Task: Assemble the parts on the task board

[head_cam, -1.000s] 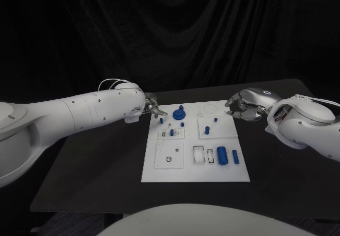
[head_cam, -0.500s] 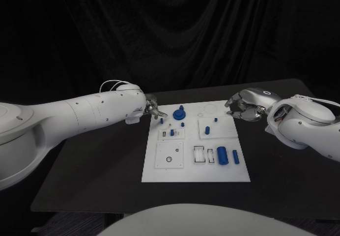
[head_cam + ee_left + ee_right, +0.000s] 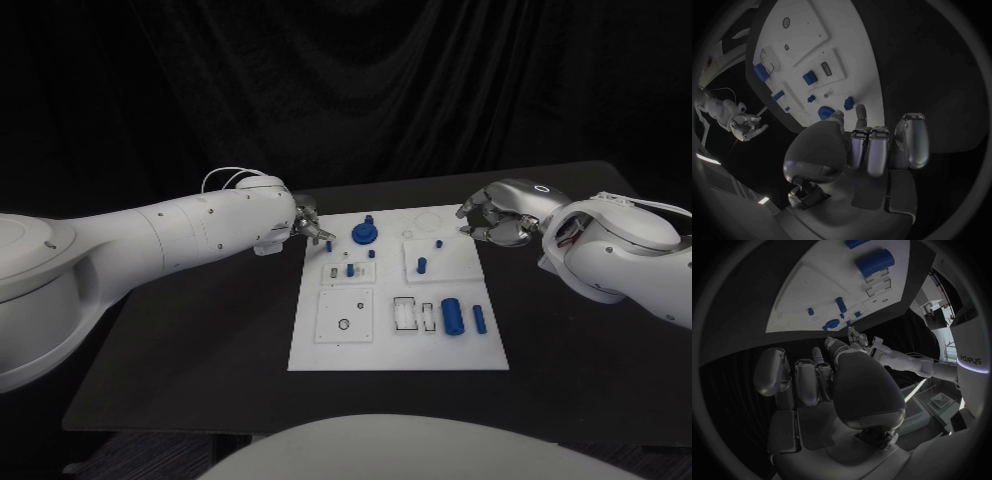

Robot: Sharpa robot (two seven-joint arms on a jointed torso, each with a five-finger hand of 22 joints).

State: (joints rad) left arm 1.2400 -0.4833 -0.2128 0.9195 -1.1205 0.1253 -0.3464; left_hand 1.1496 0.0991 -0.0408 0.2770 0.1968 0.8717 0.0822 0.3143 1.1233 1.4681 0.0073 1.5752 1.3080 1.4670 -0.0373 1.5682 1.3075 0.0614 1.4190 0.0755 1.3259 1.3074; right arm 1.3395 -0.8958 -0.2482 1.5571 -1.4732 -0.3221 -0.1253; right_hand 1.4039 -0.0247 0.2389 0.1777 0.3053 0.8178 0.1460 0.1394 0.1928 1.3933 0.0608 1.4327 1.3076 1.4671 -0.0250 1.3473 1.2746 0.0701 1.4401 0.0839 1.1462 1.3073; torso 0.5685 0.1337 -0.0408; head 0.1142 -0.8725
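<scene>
From my seat, the large cylinder (image 3: 451, 316) and the slim peg (image 3: 479, 319) lie nearest me on the board (image 3: 329, 355), well short of both hands, beside the empty rectangular slots (image 3: 405, 315). Farther up, small blue pegs (image 3: 421, 265) stand in the middle panels.

At the far end, my left hand (image 3: 307, 224) hovers at the board's far left corner, just beside the round blue knob (image 3: 364, 233). Its fingers are curled in; I see nothing between them in the left wrist view, so I read it as clenched and empty. My right hand (image 3: 488, 220) hangs off the board's far right corner, fingers likewise curled with nothing held.

Over the last second the left hand has sunk slightly; the right hand has not moved, nor have the parts. I judge the left hand is lining up on a piece at the far end, with no grasp made yet.
</scene>
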